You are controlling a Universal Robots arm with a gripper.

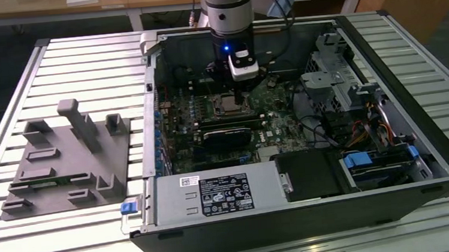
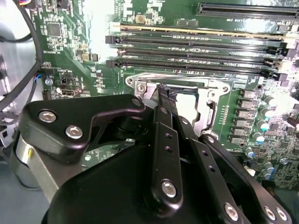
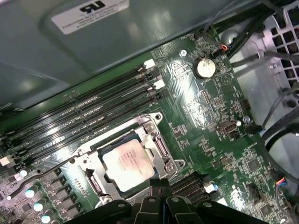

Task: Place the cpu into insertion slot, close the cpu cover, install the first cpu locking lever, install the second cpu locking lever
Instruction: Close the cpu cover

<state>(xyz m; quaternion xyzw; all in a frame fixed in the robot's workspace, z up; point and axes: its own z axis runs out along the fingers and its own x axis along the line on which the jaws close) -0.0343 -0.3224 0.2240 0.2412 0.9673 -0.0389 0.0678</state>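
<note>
Pincer (image 2: 163,93) pinched shut, empty, tip at cpu cover (image 3: 161,153) edge; cpu (image 3: 128,163) seated beneath, probably to press it flat.

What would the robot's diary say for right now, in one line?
thin silver metal frame cover: down flat | pale silvery-grey square cpu: showing through its window | black pincer: shut, tips at cover's edge

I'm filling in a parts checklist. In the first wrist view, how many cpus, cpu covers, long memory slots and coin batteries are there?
cpu: 1
cpu cover: 1
long memory slots: 4
coin battery: 1
Total: 7
</note>
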